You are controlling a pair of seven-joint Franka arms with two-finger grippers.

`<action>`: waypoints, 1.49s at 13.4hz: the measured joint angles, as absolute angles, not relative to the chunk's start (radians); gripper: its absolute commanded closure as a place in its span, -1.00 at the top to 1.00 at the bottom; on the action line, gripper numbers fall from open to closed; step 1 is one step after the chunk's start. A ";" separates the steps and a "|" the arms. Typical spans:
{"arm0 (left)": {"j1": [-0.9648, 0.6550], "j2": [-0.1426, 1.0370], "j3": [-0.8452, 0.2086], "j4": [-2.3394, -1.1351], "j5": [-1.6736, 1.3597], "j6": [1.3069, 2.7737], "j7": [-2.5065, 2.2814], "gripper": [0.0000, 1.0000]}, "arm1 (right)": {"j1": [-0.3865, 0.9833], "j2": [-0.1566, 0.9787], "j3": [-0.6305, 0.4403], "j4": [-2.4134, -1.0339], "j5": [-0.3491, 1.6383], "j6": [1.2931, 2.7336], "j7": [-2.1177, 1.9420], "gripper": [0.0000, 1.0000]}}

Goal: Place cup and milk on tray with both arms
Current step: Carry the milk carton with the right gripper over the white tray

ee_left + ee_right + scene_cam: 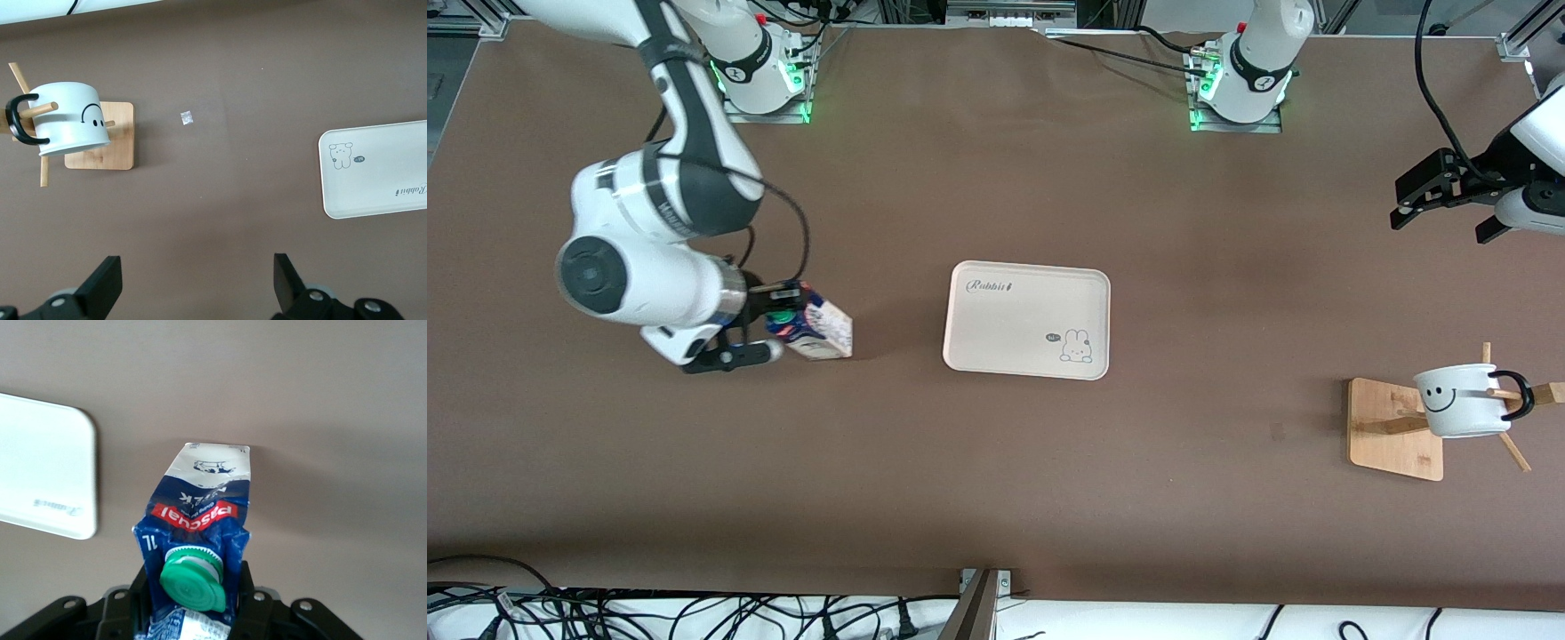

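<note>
I see the blue-and-cream gable-top milk carton (pixel 823 327) with green cap leaning, the bare cream rectangular rabbit tray (pixel 1027 319) mid-table, the white smiley mug (pixel 1463 400) hanging on a peg.

Even overhead light is washing the brown table (pixel 996 498), soft shadows are pooling beside the milk (pixel 823 329) and tray (pixel 1027 356), while the right wrist view is blurring the carton's green cap (pixel 193 580).
</note>
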State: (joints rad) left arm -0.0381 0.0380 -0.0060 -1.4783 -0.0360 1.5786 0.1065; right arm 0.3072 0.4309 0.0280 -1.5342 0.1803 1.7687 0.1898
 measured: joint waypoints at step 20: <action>-0.038 0.038 -0.006 -1.478 -0.036 1.579 0.106 1.00 | 0.658 0.660 0.043 -1.348 0.166 1.977 0.708 1.00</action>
State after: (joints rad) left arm -0.0382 0.0384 -0.0064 -1.4782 -0.0360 1.5786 0.1065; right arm 0.6579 0.6601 0.0431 -1.3480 0.1660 1.9766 0.7080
